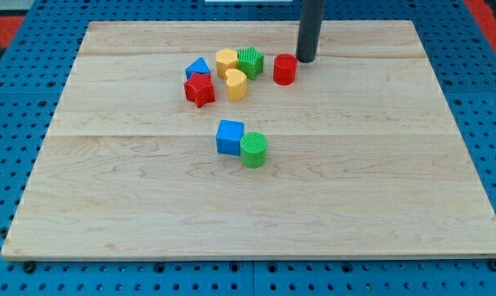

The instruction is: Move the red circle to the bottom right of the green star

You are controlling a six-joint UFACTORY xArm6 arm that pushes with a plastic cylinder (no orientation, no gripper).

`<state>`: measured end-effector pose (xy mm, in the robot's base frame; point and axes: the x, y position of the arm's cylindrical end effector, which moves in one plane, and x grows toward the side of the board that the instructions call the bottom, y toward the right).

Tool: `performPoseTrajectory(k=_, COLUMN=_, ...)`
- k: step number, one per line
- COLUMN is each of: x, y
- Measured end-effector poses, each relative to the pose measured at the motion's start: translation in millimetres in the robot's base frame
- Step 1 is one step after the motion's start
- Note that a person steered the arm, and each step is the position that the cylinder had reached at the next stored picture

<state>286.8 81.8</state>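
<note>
The red circle [285, 70] is a short red cylinder on the wooden board [371, 164], near the view's top centre. The green star [250, 62] stands just to its left, with a small gap between them. My tip [305, 60] is the lower end of a dark rod that comes down from the view's top. It stands close to the red circle's upper right side, touching or nearly touching it.
A yellow block [226, 60] touches the green star's left side. A yellow heart [236, 84], a blue triangle [198, 67] and a red star [199, 90] cluster to the left. A blue cube [229, 136] and a green cylinder [253, 150] sit mid-board.
</note>
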Motion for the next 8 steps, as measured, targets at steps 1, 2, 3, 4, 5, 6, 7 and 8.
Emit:
performPoseTrajectory(k=1, x=11, y=-13)
performPoseTrajectory(k=2, x=18, y=-13)
performPoseTrajectory(k=3, x=27, y=-13)
performPoseTrajectory(k=4, x=37, y=-12)
performPoseTrajectory(k=5, x=54, y=7)
performPoseTrajectory(k=6, x=79, y=25)
performPoseTrajectory(k=7, x=84, y=25)
performPoseTrajectory(k=8, x=83, y=22)
